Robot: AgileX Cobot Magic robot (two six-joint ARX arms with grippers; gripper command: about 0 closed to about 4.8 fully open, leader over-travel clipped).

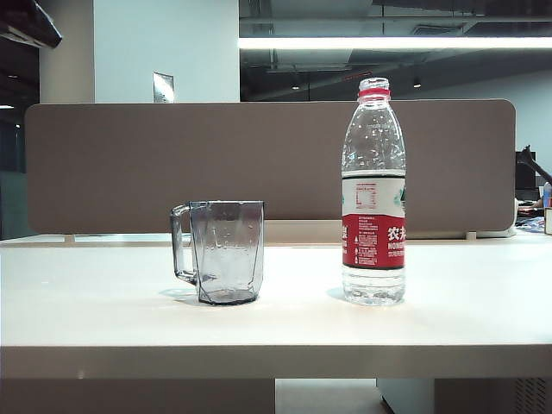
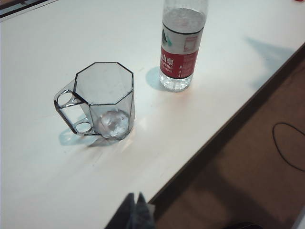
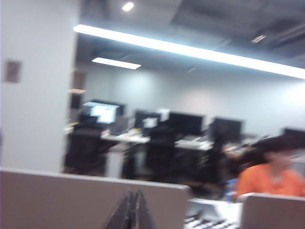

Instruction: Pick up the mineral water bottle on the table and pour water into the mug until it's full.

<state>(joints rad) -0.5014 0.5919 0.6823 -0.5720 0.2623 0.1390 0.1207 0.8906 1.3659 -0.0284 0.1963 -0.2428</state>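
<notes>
Bottle: one mineral water bottle, upright on the table, cap off, red neck ring showing, near the front edge toward the right side in the exterior view.
Mug: one smoky-grey faceted mug, upright, apart from the bottle on its left in the exterior view, handle turned away from the bottle; looked empty.
Water: seemed to fill most of the bottle; exact level hard to read through the ribbed plastic.
Handling, bottle: judged fairly heavy if nearly full, thin-walled and squeezable, smooth at the label; open neck likely to spill under a hard squeeze or quick tilt.
Hold point: judged best around the label band at mid-height, where the body ran straight, leaving the neck free for pouring.
Handling, mug: judged rigid and light, easy to nudge or tip; tapered base giving a small footprint.
Left pincer: left pincer closed, tips pressed together, holding nothing; poised over the front edge of the table, looking down at the mug and bottle.
Right pincer: right pincer closed, nothing held; raised, facing level over the partition toward a blurred office; only the left pincer seen in the exterior view.
Count: one bottle, one mug, two pincers.
</notes>
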